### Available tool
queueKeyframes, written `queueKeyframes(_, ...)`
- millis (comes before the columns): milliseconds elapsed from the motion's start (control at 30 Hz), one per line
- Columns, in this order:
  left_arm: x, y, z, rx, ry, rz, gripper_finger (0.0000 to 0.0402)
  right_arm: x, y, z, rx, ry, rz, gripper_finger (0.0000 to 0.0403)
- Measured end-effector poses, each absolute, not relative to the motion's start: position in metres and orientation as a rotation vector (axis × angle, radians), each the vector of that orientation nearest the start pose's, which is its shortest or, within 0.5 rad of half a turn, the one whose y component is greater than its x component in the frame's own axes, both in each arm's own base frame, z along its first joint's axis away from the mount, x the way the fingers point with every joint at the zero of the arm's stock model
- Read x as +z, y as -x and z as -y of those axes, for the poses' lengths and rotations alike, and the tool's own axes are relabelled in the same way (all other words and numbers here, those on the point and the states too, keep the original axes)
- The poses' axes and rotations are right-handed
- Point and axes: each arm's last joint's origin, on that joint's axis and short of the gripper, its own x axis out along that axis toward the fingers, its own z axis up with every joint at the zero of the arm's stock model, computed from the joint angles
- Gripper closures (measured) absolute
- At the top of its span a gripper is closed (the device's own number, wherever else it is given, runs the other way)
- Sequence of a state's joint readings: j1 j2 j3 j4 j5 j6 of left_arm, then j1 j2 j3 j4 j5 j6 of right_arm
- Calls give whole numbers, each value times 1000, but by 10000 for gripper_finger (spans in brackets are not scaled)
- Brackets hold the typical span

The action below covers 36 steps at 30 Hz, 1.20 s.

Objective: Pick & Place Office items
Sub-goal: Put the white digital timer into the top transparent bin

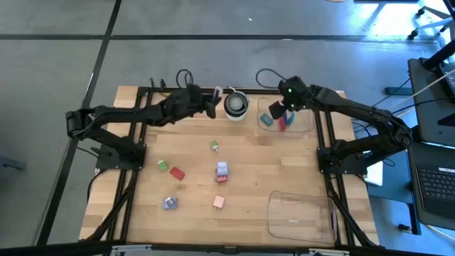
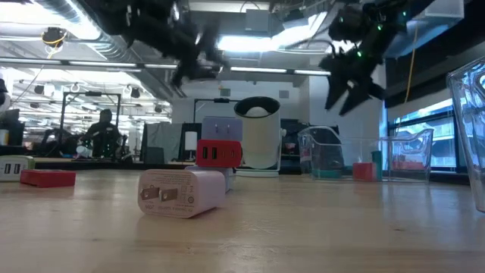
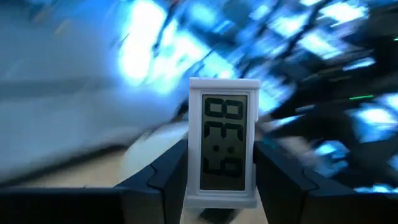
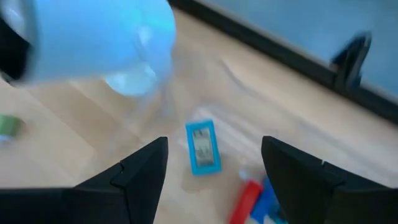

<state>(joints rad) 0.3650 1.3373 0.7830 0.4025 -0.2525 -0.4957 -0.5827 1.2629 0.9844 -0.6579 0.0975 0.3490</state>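
Above the back of the wooden table [image 1: 270, 171], the left gripper [image 3: 219, 180] pinches a small white clock [image 3: 224, 142], a flat rectangular block with a grey digit screen, beside the round white-and-black object [image 1: 236, 104]. The right gripper [image 4: 214, 168] hangs with its fingers spread over a clear plastic tray [image 1: 304, 122] holding a blue clock [image 4: 203, 147] and a red piece [image 4: 245, 200]. Other small blocky pieces lie scattered on the boards: a green one [image 1: 163, 166], a red one [image 1: 177, 173], a pink one [image 1: 219, 203].
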Motion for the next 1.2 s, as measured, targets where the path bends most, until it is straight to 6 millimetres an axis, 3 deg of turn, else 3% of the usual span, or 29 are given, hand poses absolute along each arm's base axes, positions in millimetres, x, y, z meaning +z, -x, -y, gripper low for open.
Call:
queueKeyframes(200,293,-281,-87,476,258,169,249,305,-215,143,-739,-444,-710,140)
queueKeyframes(400,292,-283,-74,622,85,129,244,332,-226,139,-665,-402,-585,140)
queueKeyframes(633,291,-283,-70,772,-102,50,248,355,-248,132,-416,-530,-304,140)
queueKeyframes(867,275,-296,-73,767,-123,-5,250,360,-266,126,-312,-535,-198,140)
queueKeyframes(1200,265,-344,-80,756,-183,-176,249,340,-283,131,-241,-657,-268,140)
